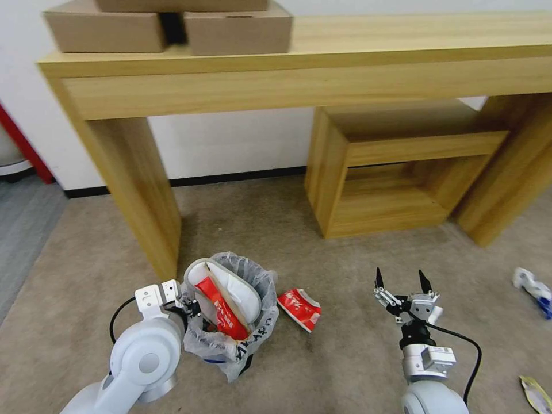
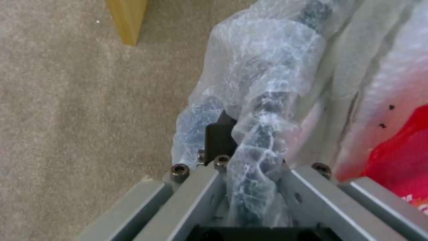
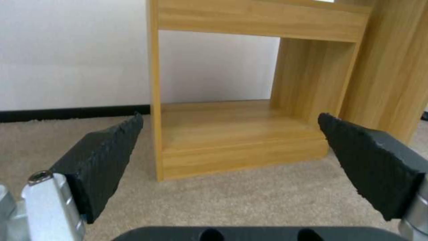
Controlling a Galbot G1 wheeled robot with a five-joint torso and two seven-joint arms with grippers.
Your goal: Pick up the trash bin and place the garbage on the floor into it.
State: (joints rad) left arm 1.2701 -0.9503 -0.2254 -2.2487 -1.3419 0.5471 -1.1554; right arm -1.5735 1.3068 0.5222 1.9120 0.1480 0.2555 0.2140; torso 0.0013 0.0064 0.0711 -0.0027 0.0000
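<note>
Head view: my left tool [image 1: 192,306] clamped the bin [image 1: 253,330]; my spread right tool [image 1: 399,282] sat nearer the red carton [image 1: 299,309].

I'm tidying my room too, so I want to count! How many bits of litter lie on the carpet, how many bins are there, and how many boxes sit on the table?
Litter on the carpet: 3 (carton, packet, wrapper)
Bin: 1
Boxes on the table: 3
Total: 7
</note>
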